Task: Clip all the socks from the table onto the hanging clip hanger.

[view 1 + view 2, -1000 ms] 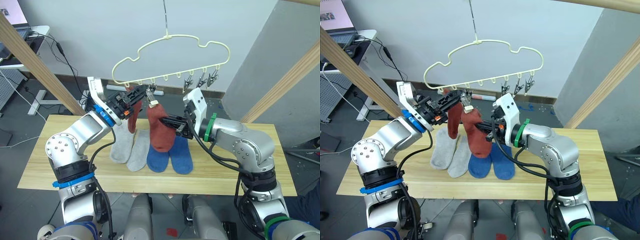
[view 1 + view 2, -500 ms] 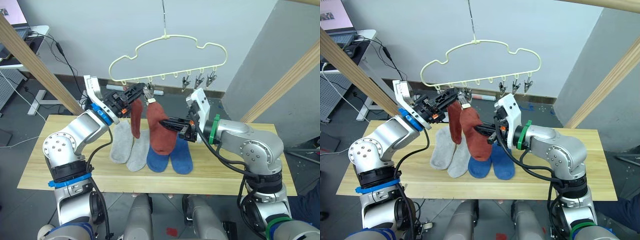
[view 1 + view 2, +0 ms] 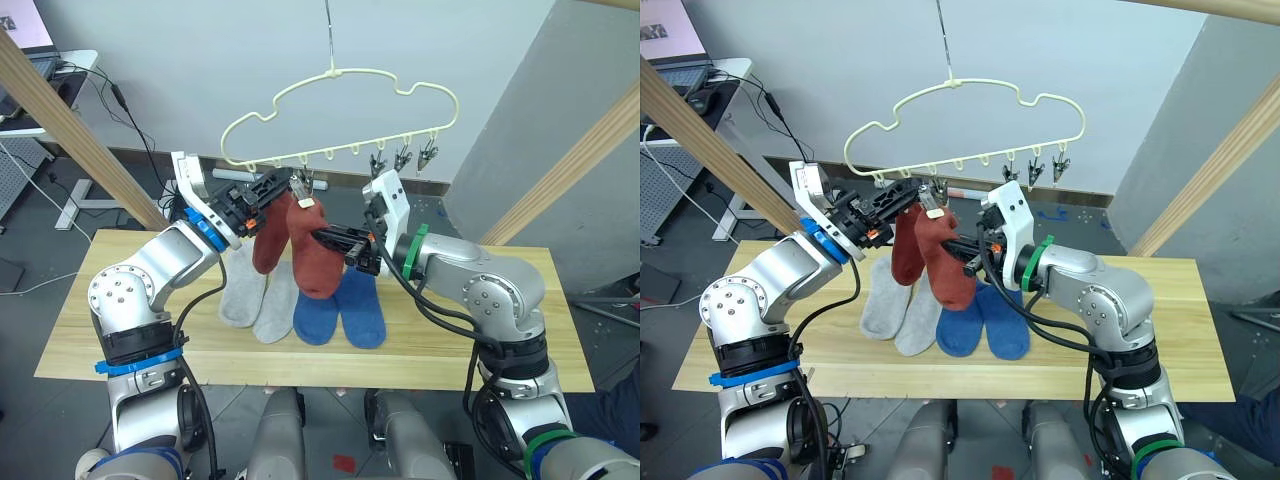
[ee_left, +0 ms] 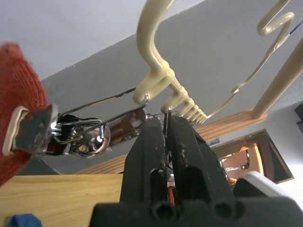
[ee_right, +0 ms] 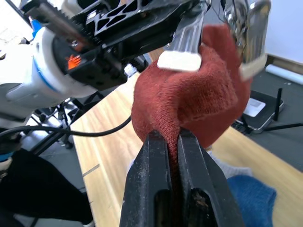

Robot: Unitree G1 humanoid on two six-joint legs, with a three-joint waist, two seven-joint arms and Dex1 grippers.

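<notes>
Your light wooden plank desk (image 3: 90,330) stands on a dark grey floor (image 3: 40,215) before a pale wall (image 3: 200,60), with slanted wooden poles (image 3: 70,130) at either side. Two light grey knit socks (image 3: 255,295) and two blue knit socks (image 3: 340,315) lie side by side at mid-desk. Above them hangs the pale yellow cloud-shaped wire clip hanger (image 3: 340,100). One rust red sock (image 3: 268,228) hangs from its clips. Your right gripper (image 5: 171,137) has its jaws closed on the second rust red sock (image 3: 315,255), already clipped. Your left gripper (image 4: 166,127) has its jaws pinched on a grey metal clip (image 4: 94,135).
</notes>
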